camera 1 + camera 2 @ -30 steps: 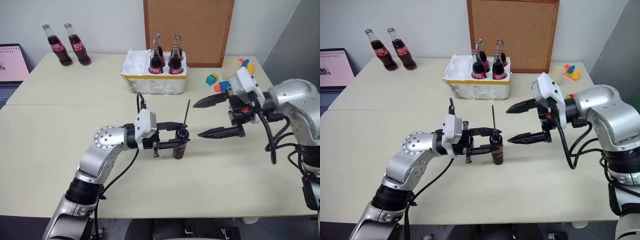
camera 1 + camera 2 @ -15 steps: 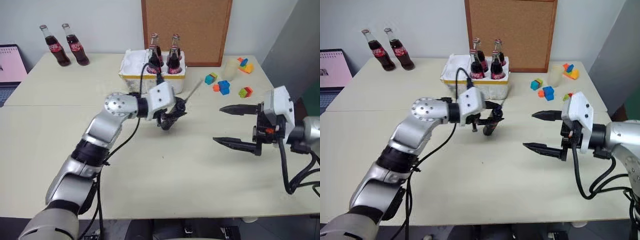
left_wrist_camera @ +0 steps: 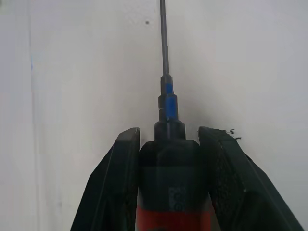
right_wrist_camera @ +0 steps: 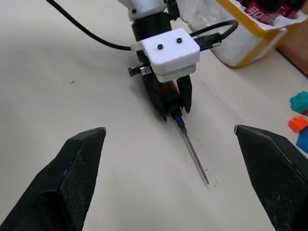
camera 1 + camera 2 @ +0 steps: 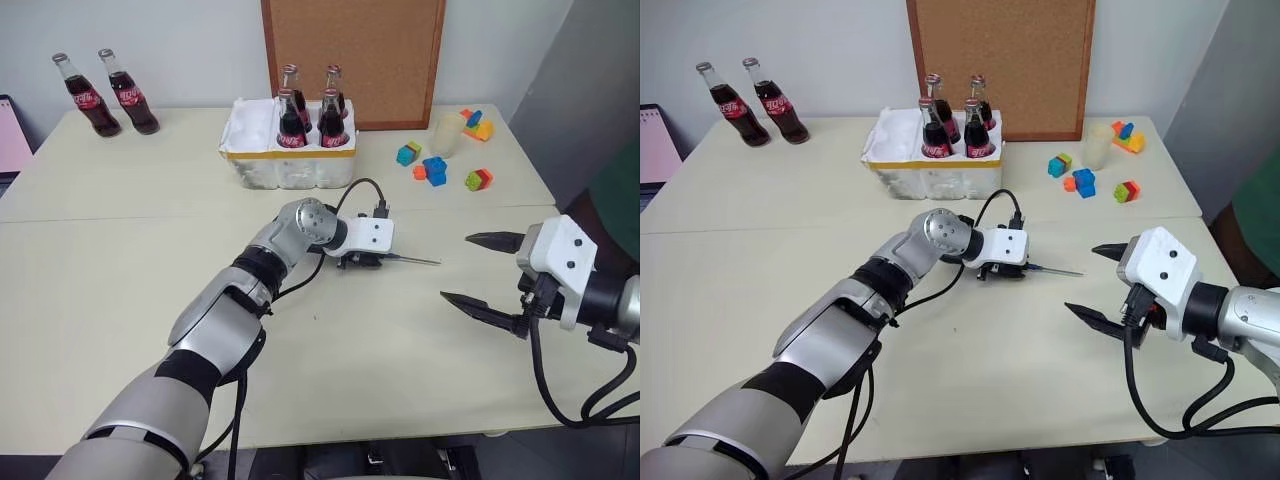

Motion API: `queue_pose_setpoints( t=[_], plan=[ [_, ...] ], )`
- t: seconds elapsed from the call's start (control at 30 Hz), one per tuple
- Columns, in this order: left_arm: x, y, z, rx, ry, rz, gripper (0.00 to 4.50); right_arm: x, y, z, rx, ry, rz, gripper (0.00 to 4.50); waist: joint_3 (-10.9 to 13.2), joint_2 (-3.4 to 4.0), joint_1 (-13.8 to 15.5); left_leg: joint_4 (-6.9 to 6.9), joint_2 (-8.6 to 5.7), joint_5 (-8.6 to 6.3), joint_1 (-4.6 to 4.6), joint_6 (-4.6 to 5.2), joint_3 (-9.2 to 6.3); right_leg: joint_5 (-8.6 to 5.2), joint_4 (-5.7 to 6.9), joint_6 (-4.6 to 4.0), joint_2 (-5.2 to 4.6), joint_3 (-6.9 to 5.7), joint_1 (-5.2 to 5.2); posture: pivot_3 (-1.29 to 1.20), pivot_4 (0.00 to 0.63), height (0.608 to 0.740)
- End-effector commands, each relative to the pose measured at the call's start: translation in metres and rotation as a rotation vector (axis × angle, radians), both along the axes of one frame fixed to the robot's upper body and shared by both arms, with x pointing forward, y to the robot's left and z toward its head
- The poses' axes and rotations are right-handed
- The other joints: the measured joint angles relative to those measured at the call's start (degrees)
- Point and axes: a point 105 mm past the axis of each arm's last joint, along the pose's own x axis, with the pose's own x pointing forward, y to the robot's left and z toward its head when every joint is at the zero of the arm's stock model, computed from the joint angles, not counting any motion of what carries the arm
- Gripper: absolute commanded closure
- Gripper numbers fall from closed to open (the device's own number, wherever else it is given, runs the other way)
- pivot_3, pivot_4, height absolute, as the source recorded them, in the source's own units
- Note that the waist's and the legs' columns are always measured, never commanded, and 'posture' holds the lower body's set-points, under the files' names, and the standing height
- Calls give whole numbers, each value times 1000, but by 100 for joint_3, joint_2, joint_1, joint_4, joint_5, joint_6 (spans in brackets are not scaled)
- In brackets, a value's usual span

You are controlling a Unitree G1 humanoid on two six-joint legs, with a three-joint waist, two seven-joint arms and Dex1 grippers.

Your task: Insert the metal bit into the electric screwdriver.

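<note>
My left gripper [image 3: 168,137] is shut on the electric screwdriver [image 3: 168,168], a black cylinder with a red band, held between both fingers. The tool lies low over the table near its middle, tipped almost flat. The thin metal bit [image 5: 412,260] sticks out of its blue-ringed tip and points toward the right, with its far end [image 4: 204,179] close to the tabletop. My right gripper [image 5: 456,267] hangs open at the right side of the table, apart from the bit's end, with nothing between its fingers.
A white foam crate [image 5: 285,165] with several cola bottles stands behind the left gripper. Two more bottles [image 5: 100,90] are at the back left. Coloured toy blocks [image 5: 432,170] and a pale cup [image 5: 447,135] lie at the back right, in front of a cork board [image 5: 345,55].
The left arm reached forward and down and tipped the screwdriver from upright to nearly flat, so the bit now points right. The right gripper drew back to the right and sank, still open.
</note>
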Motion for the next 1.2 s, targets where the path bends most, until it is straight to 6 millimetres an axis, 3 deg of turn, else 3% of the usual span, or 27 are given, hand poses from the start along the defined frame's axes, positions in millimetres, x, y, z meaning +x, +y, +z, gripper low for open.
queue_pose_setpoints(
  t=[0.03,0.27,0.4,0.57,0.63,0.67,0.77,0.9,0.97,1.07,1.2],
  plan=[
    [2,10,-5,79,21,1,2585,-3,-1,6,1,-46,-22,0,1,-2,4,2,-1,0,0,0,3,0,-3,0,-1,1,1,0,150,740],
    [-1,10,1,67,59,-20,1165,-2,-2,5,5,-31,-28,0,2,-3,17,3,-2,0,-1,0,10,0,-10,1,-2,4,5,0,150,740],
    [3,14,21,-24,80,11,321,2,-4,7,1,-35,-29,0,2,-3,39,4,-2,0,-2,0,8,0,-12,1,-2,3,4,0,150,740],
    [9,32,68,-247,156,107,321,3,-9,7,6,-31,-42,0,2,-4,47,5,-1,0,-1,0,5,0,-12,0,-2,-1,-1,0,150,740],
    [12,58,99,-382,104,156,321,4,-11,6,2,-38,-42,0,3,-3,61,5,0,0,-1,-1,2,0,-11,0,-2,-4,-2,0,150,740],
    [11,79,103,-402,106,194,321,4,-12,6,8,-36,-38,0,3,-3,55,5,0,0,0,-1,3,0,-11,0,-2,-2,-2,0,150,740],
    [-15,135,103,-476,134,272,321,5,-19,6,13,-36,-39,0,-1,2,-32,-1,10,1,6,-3,4,0,0,0,-5,16,-7,0,150,740],
    [-49,173,93,-489,160,397,321,8,-32,5,-1,-45,-51,0,-1,3,11,3,32,7,29,-16,-29,-16,24,-4,-32,4,1,0,150,740],
    [-71,206,81,-485,187,520,321,12,-45,3,3,-32,-64,0,0,1,92,7,23,4,10,-10,-36,-16,25,-3,-51,-15,-6,0,150,740],
    [-94,225,71,-470,226,600,321,13,-57,1,6,-7,-63,0,1,-2,156,13,9,3,17,-9,-49,-16,21,-3,-68,-17,8,0,150,740],
    [-101,223,64,-500,262,633,321,14,-61,0,9,5,-52,0,1,-2,297,22,-11,3,17,-6,-47,-11,15,6,-80,-22,19,0,150,740]
  ],
)
